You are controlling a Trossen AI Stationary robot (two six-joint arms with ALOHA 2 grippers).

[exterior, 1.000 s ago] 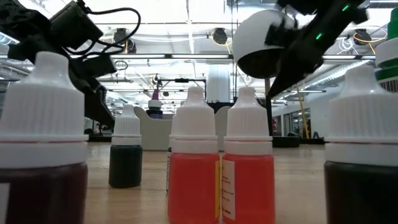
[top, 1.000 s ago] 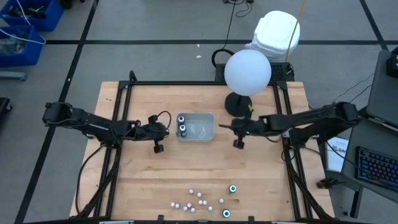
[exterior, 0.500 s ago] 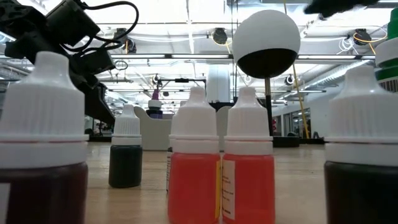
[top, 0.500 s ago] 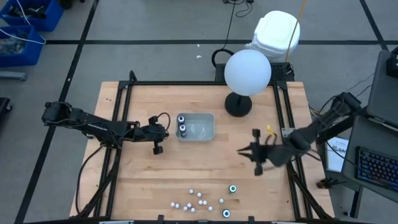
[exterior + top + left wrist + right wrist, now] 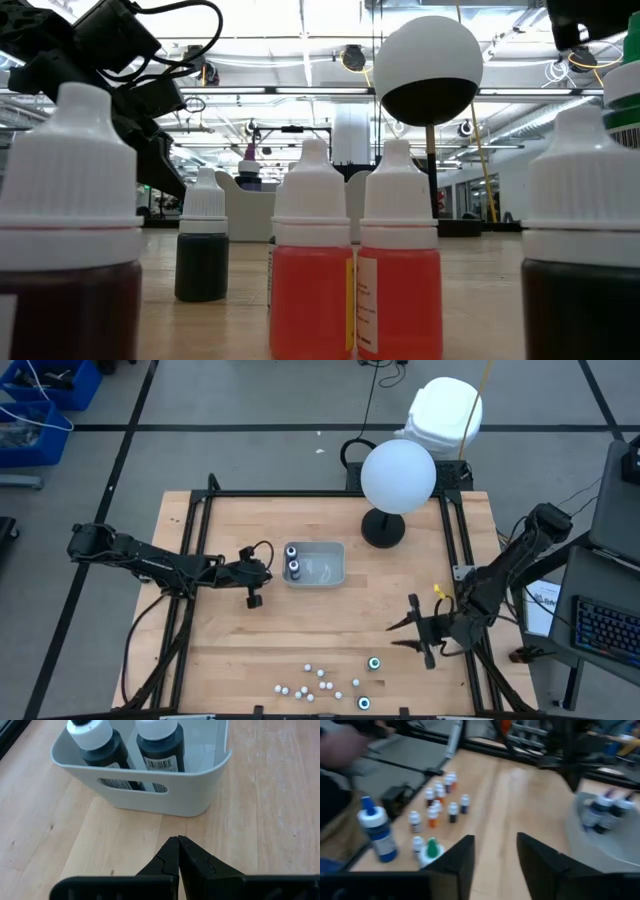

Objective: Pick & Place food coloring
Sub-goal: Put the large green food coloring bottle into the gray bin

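Food coloring bottles, tiny and white-capped, are clustered at the table's near edge, two dark ones standing in the grey plastic tray; the right gripper, swung back from the tray with fingers now parted and empty, is poised for another pick, while the left gripper is kept shut beside the tray.

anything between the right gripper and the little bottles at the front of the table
A teal-topped bottle. The right gripper stands open over bare table, with the cluster of small bottles and the nearest teal-topped bottle just ahead.

Left hand pinched closed, just short of grey tray.
Two dark white-capped bottles upright inside the tray, side by side, beyond the hand; wooden tabletop underneath.
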